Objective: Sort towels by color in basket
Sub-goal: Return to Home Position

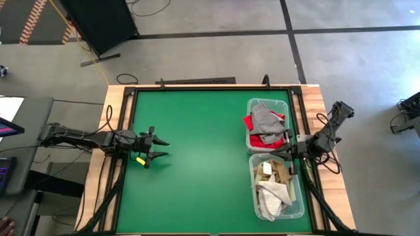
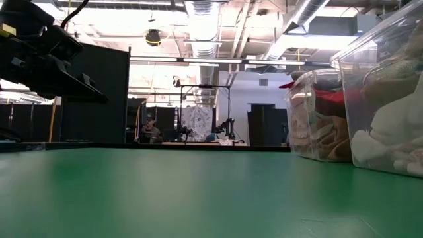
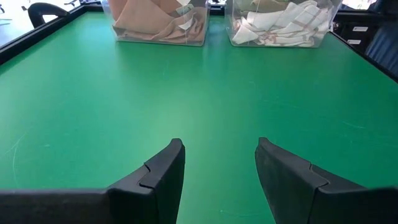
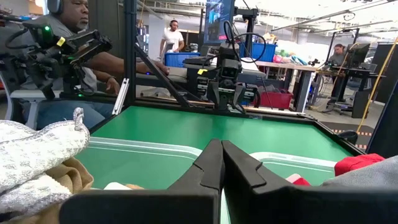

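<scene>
Green tabletop (image 2: 165, 198); towels (image 1: 266, 121) in two bins (image 2: 383, 59), right edge; seated person (image 4: 124, 65) beyond.

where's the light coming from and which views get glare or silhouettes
High view: even overhead light, no hard shadows under the left gripper on the table. Low view: bright ceiling lights behind the left gripper leave it a dark silhouette. Left wrist view: a pale sheen lies across the green surface. Right wrist view: bright room lights beyond the dark right gripper.

Towels (image 1: 266, 121) in two clear bins (image 1: 269, 99), left tool (image 1: 164, 148) spread, right tool (image 1: 287, 152) adjacent
</scene>
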